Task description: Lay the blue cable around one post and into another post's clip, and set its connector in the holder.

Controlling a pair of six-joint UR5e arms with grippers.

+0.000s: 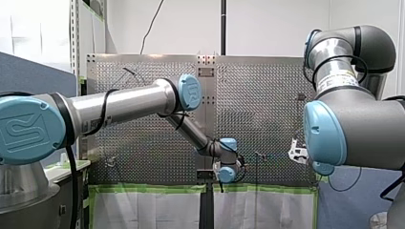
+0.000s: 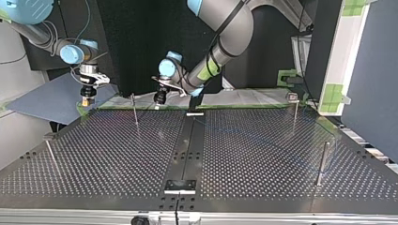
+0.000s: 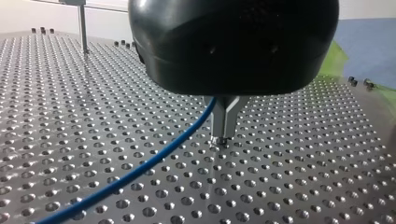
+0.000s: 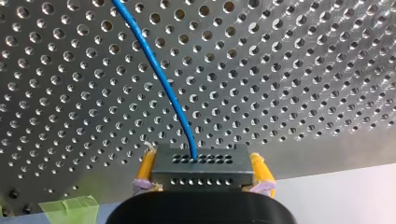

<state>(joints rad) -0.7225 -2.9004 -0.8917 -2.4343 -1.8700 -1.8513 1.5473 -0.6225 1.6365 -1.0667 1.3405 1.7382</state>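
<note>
In the right wrist view my right gripper has its yellow pads shut on a grey perforated connector block. The blue cable leaves the block and runs away over the plate. My left gripper is shut on nothing beside the blue cable, its metal fingers just above the plate, and the cable trails back beneath the wrist. In the top view my left gripper hangs over the far edge near the middle. My right gripper hangs beyond the far left corner.
Thin metal posts stand on the perforated table: one close to my left gripper, one at the far right, one at the near right, one at the near left. A black bracket sits at the near middle edge.
</note>
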